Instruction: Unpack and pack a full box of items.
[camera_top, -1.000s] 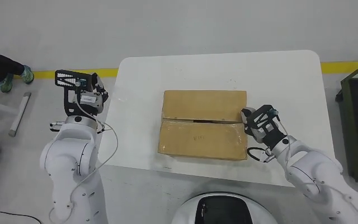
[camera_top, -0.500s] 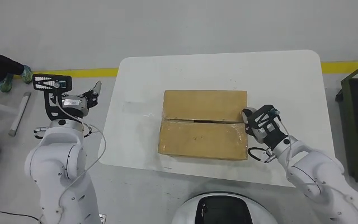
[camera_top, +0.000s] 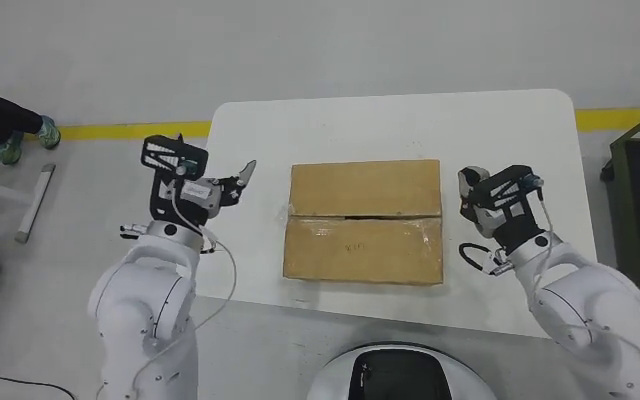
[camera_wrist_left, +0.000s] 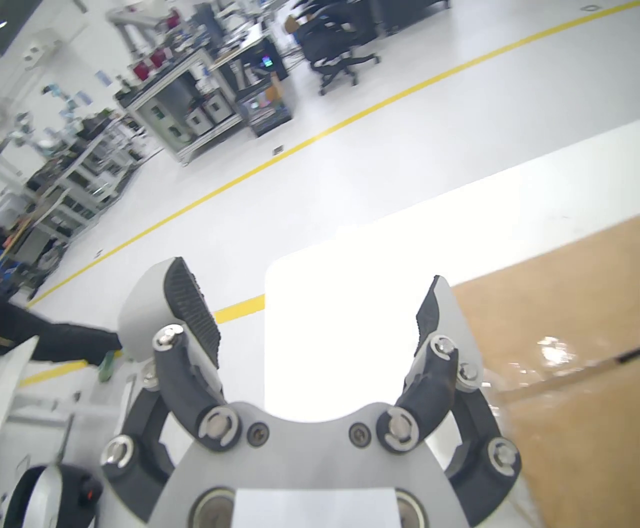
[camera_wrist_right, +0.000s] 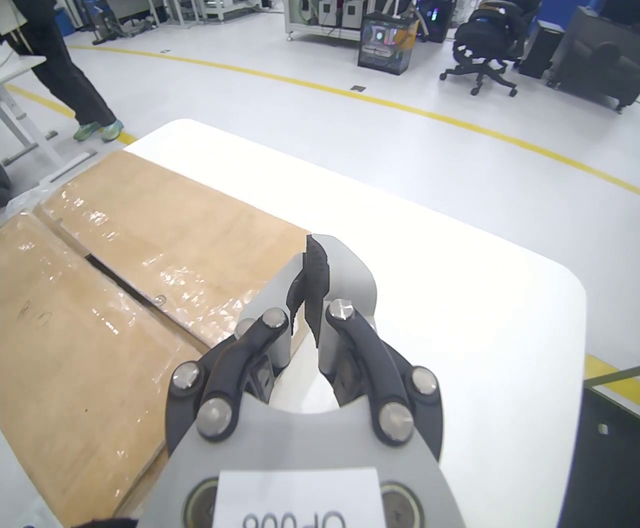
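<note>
Cardboard box (camera_top: 363, 222), brown, sits flat near the centre of the white surface (camera_top: 400, 125), long side running 9 to 3 o'clock. Top is closed by 2 flaps that meet at a seam (camera_top: 360, 215) along the length; a thin dark slit shows along part of the seam. Glossy clear tape lies wrinkled over the flaps, and there is a small dark scribble on the near flap. Left pincer (camera_top: 240, 178) is at 9 o'clock of the box, over the surface's 9 o'clock edge, well apart from the cardboard, tips pointing toward 12 o'clock. It is released, fingers spread wide, ribbed black pads (camera_wrist_left: 192, 305) bare, nothing between them. Right pincer (camera_wrist_right: 314, 260) is at 3 o'clock of the box, just beside its short end and above bare white surface, not seen touching the cardboard. It is clenched, the 2 pads pressed together with nothing in them. Yellow floor line (camera_top: 130, 130) runs past the surface's 12 o'clock side. Dark cabinet (camera_top: 628, 200) stands off the surface at 3 o'clock.
</note>
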